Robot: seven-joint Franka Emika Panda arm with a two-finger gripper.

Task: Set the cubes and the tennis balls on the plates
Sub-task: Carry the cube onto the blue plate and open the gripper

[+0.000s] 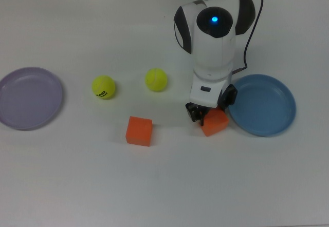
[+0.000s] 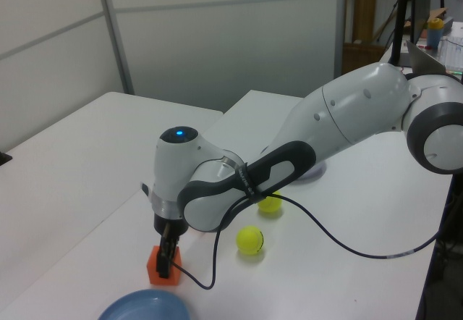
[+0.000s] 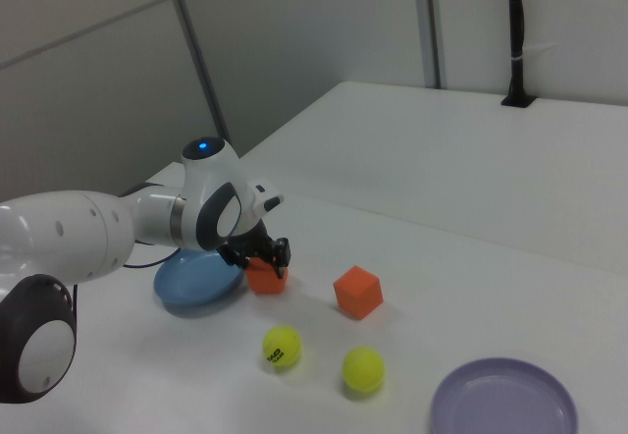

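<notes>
Arm: your Franka reaches in from the 12 o'clock edge of the top view, forearm sloping down, wrist bent so the hand points straight at the table (image 1: 169, 186). A blue light glows on the wrist housing, and a black cable (image 2: 304, 222) loops off the arm to the table.

Gripper (image 1: 206, 115): you have it low over the table, fingers clamped on the near cube (image 1: 215, 123), which sits at table level just beside the rim of the blue plate (image 1: 267, 106), at the plate's 9 o'clock in the top view. In the left view the gripper (image 2: 167, 258) stands upright on that cube (image 2: 159, 269), the blue plate (image 2: 145, 309) at its 6 o'clock.

Second cube (image 1: 140, 130): loose on the table, well apart from the first, at its 9 o'clock in the top view.

Tennis balls: one (image 1: 156, 79) at 1 o'clock from the loose cube, the other (image 1: 104, 87), with black print, at 10 o'clock from it. Both are on bare table.

Purple plate (image 1: 23, 101): at the far 9 o'clock side of the top view, nothing on it. In the right view it (image 3: 505, 400) lies at the 5 o'clock corner, with the gripper (image 3: 263, 257) beside the blue plate (image 3: 191, 282).
</notes>
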